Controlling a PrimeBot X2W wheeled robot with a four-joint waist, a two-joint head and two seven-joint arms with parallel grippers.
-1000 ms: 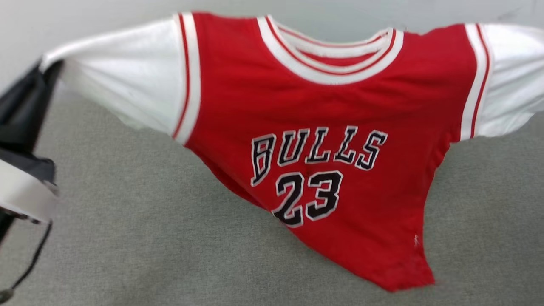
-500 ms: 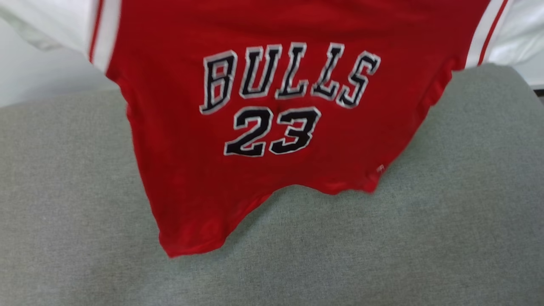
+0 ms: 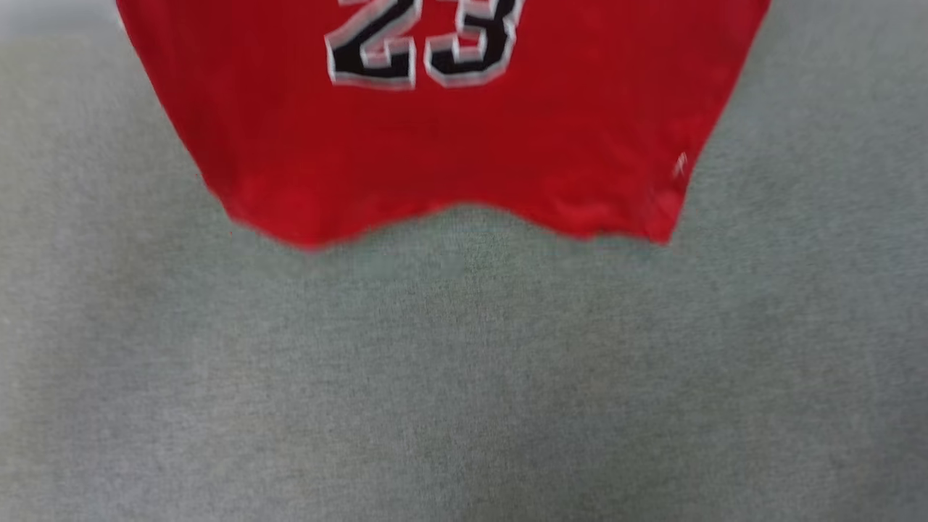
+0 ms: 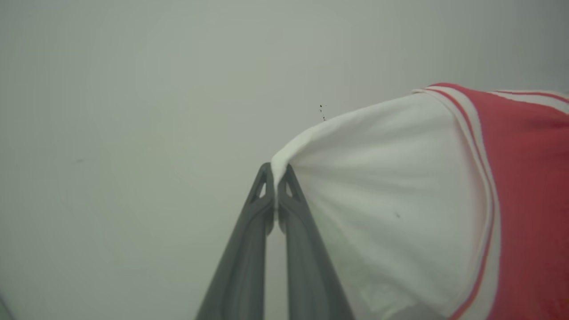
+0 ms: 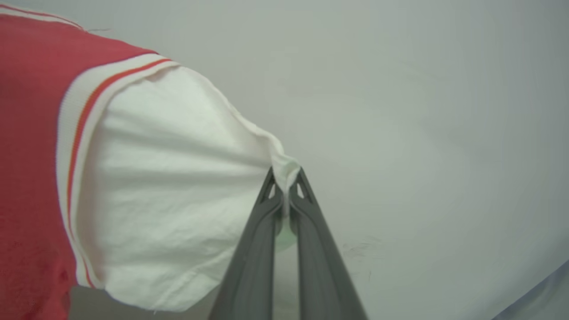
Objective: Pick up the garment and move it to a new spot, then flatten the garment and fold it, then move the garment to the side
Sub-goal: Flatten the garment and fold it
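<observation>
A plain pale wall (image 4: 133, 89) is seen beyond the left pincer (image 4: 276, 169), with a small dark speck (image 4: 322, 111) marked just above and to the right of its tips. Faint scuffs (image 5: 360, 249) are seen on the wall to the right of the right pincer (image 5: 286, 173). A grey woven surface (image 3: 464, 377) is spread across the lower head view.

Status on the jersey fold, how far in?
Done: pickup. The left gripper pinches one white sleeve, the right gripper the other, and the jersey hangs spread over the grey surface. In hand: carrying it to a new spot, apparently. Left: lay it down, flatten, fold, move aside; none of that shows yet.
</observation>
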